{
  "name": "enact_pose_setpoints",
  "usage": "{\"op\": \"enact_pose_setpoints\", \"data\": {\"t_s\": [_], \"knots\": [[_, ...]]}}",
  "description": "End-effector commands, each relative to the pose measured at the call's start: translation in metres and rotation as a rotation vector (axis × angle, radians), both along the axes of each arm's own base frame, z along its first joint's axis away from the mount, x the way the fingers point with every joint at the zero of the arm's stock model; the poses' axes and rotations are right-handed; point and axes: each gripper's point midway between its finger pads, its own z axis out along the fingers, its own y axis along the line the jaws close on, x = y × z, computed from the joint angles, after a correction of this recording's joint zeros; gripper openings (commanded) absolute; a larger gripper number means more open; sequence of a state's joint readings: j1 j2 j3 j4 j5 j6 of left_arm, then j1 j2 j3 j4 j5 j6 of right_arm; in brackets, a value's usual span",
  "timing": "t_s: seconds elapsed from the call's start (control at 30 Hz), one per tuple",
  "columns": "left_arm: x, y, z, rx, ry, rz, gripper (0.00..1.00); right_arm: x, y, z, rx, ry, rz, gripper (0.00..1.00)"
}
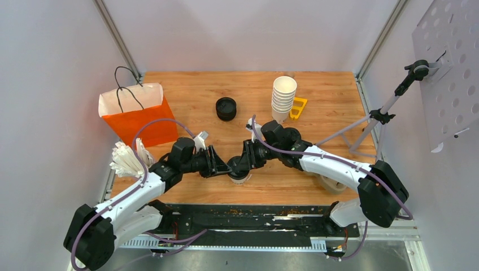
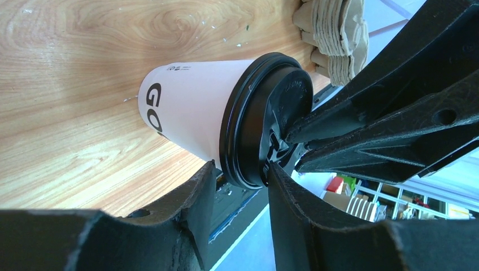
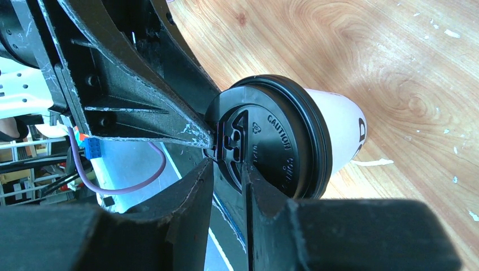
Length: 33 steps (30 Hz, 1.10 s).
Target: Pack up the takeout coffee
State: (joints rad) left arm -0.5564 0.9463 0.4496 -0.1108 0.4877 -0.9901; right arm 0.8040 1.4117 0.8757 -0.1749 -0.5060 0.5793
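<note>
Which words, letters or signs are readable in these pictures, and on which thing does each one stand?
"GO": big black letters on the white cup; what follows is hidden.
"CAUTION": raised letters on the black lid.
"CON": next raised word on that lid, cut off.
Recycling triangle on the lid: its number is too small.
Small print near the cup's base: unreadable.

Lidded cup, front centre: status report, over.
Right hand part open at the cup lid. Left hand straddling the lid rim, grip unclear. Cup on table, not bagged. Hands crowd each other at the lid; orange bag apart, far left.
</note>
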Motion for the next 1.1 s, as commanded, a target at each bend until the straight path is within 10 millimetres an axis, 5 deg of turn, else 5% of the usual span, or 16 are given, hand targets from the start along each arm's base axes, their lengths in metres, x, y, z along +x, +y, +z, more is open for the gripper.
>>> {"op": "enact_pose_setpoints", "data": {"t_s": [0.0,0.8,0.9,1.07], "knots": [[0.005,-0.005,0.008,-0.002,-0.038,-0.007,0.45,-0.001,-0.016,-0.030,-0.108,0.026,-0.049,0.27],[-0.003,0.028,-0.070,0.338,0.033,-0.028,0.31,-0.013,-0.034,-0.064,-0.163,0.076,-0.095,0.28],[0.007,0.012,-0.057,0.279,-0.040,-0.085,0.32,-0.012,-0.027,-0.050,-0.124,0.079,-0.082,0.28],[0.029,-0.006,-0.035,0.292,-0.162,-0.207,0.37,-0.008,-0.019,0.005,-0.067,0.016,-0.049,0.34]]}}
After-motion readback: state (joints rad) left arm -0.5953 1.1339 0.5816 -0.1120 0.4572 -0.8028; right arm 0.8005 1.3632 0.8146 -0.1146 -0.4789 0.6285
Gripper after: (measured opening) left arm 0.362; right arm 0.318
